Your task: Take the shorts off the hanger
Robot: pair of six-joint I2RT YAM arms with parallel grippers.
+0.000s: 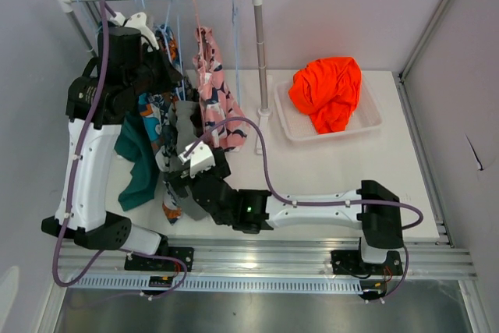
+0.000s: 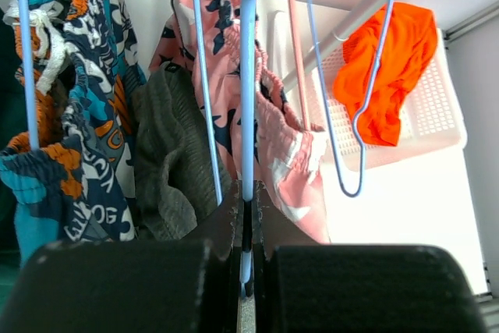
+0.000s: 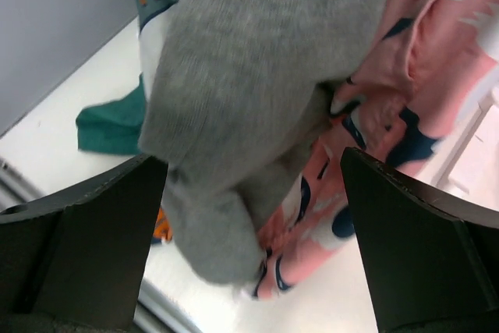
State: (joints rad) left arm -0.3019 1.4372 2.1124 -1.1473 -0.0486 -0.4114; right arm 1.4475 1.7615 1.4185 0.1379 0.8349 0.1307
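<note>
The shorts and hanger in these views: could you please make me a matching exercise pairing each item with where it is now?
Items:
1. orange shorts
2. grey shorts
3. light blue hanger
4. teal shorts

Places:
A. between the open fingers of the right hand
B. in the white basket
C. lower end lying on the table
D. clamped in the left hand

Pairs: 1-B, 2-A, 3-D, 4-C
</note>
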